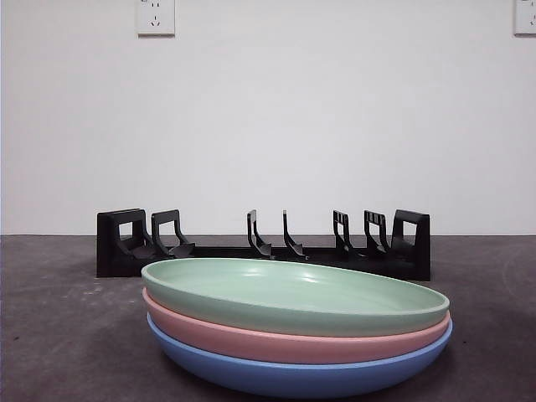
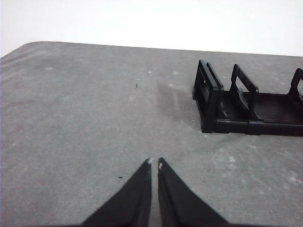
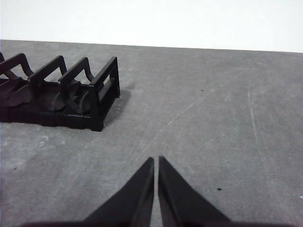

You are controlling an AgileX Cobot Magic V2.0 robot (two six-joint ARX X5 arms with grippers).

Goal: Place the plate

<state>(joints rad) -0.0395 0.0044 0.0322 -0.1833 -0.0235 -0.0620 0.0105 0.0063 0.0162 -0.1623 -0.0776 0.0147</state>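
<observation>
Three plates sit stacked at the near edge of the grey table (image 1: 50,335), close to the front camera: a green plate (image 1: 293,295) on top, a pink plate (image 1: 276,339) under it, and a blue plate (image 1: 293,375) at the bottom, resting on the table. Each is nested in the one below, and the stack leans slightly, its right side lower than its left.

Beyond the stack, farther across the table, stands a black plate rack (image 1: 264,247), running left to right with upright dividers and a boxy end post at each end. Its slots hold nothing. The rack looks just behind the plates, though from this low angle the gap between them is hard to judge.

Neither arm shows in the front view. The left gripper (image 2: 154,163) hangs over bare table, jaws pressed together with only a thin slit between the tips, holding nothing; the left end of the rack (image 2: 210,101) lies ahead of it and to its right. The right gripper (image 3: 155,160) is likewise closed on nothing over bare table, with the rack's right end (image 3: 102,94) ahead and to its left. No plate appears in either wrist view.

On the far white wall, one wall socket (image 1: 155,17) is mounted at upper left and another (image 1: 525,17) at the upper right edge.
</observation>
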